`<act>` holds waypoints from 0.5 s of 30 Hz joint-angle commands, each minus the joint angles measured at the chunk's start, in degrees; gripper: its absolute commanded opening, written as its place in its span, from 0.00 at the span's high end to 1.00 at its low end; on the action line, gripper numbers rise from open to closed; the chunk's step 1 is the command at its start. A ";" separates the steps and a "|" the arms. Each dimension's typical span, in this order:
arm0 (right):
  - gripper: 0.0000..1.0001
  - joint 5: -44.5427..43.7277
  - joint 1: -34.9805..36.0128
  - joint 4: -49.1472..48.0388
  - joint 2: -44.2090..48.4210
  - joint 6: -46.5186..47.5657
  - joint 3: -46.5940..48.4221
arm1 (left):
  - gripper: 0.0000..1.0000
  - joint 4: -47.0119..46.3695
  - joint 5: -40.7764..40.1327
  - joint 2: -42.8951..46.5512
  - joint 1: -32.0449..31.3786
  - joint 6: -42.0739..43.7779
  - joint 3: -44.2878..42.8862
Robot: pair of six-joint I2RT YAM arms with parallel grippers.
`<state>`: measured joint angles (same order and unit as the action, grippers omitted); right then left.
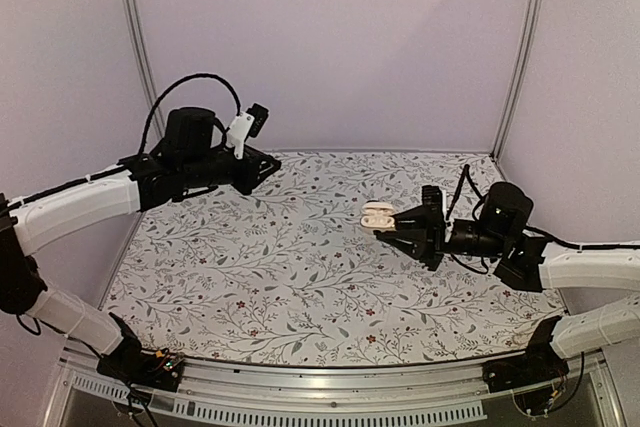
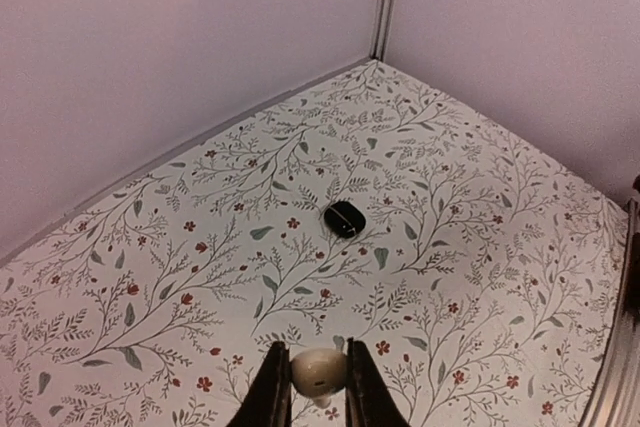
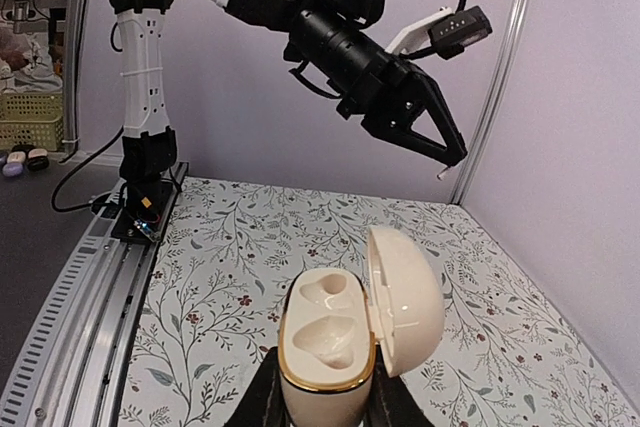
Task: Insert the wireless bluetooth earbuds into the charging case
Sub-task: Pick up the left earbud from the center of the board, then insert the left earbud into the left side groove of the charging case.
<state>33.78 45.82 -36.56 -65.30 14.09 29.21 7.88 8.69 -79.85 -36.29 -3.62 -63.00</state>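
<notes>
Looking at this one, it all comes down to the gap between the two arms. The left gripper (image 3: 452,152) is up high over the far-left part of the floral table (image 1: 260,267), while the charging case (image 3: 320,402) is held about as high at right-centre, well apart from it. So the earbud has to come across toward the right arm. Left fingers are pinched narrow on a cream earbud (image 2: 318,371); its rounded body shows between the tips in the left wrist view, with nothing else touching it. The right gripper (image 1: 392,219) is clamped on the lower body of the case, which is cream with a gold rim, not black. Its lid (image 3: 405,302) is swung open to the right in the right wrist view. The two wells run one behind the other along the fingers' line, mouth tipped up toward that camera, and both look empty to me. My guess is the left arm does the travelling and the right one just presents the case, with matching the bud to a well being the fiddly bit. There's also a small black rounded piece (image 2: 342,218) lying on the table out ahead of the left fingers, touched by nothing; can't tell if it's another bud or a case.
</notes>
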 commanded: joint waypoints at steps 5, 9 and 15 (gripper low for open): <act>1.00 0.83 0.32 -5.46 -5.65 -1.54 6.43 | 0.88 -18.48 2.93 8.38 -7.77 1.02 5.00; 1.00 -0.08 0.41 -5.57 -8.64 -6.99 8.83 | 0.88 -21.97 2.66 9.12 -10.93 0.94 5.52; 1.00 -1.19 0.41 -6.68 -11.71 -13.63 11.19 | 0.88 -24.60 1.95 8.05 -14.24 1.31 5.61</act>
<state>33.50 45.87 -40.66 -75.29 6.26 37.74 -12.60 11.16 -71.26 -48.45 -3.11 -58.22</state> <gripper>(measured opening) 0.216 0.133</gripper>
